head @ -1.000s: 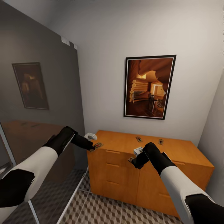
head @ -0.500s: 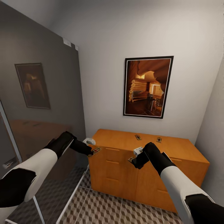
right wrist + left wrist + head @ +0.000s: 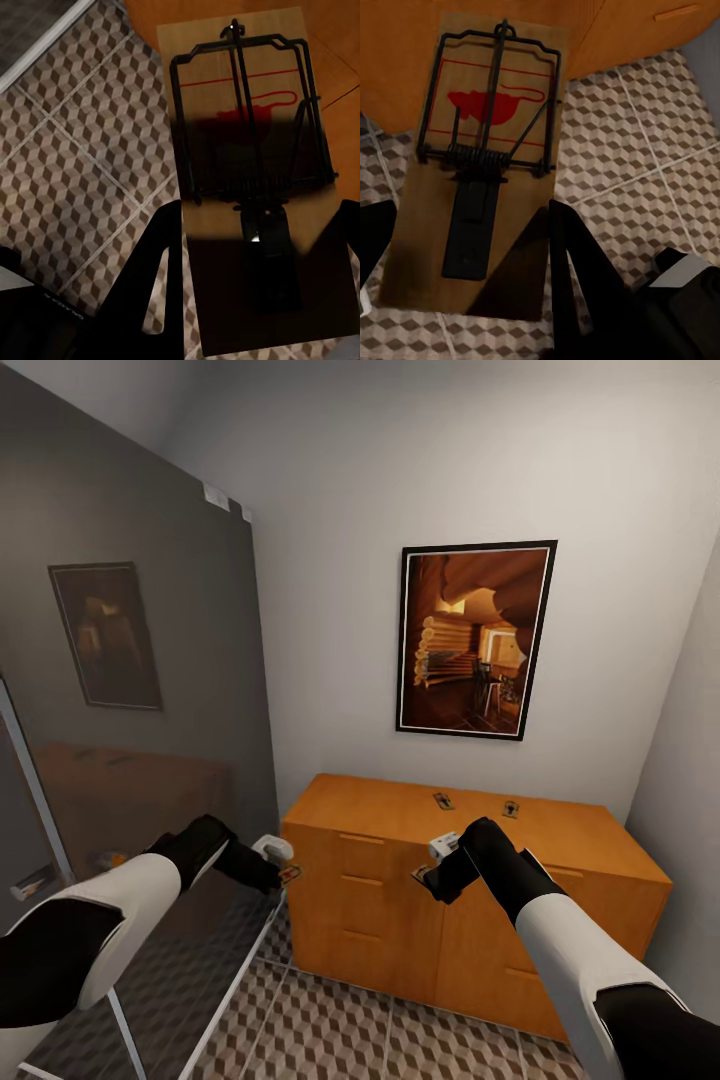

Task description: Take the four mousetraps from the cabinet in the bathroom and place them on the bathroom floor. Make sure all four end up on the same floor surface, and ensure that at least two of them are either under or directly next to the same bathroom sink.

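- The left end effector, clamped on a mousetrap, has dropped off the cabinet top to beside its front corner.
- The right end effector grips another trap before the cabinet.
- Two more traps remain on top, so floor placement likely comes next.

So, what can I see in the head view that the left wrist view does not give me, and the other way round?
Head view: two mousetraps on the cabinet top, the framed picture, the right gripper with its trap.
Left wrist view: the held mousetrap close up, its red mouse print and spring.
Both: the left gripper, patterned floor, orange-brown cabinet.
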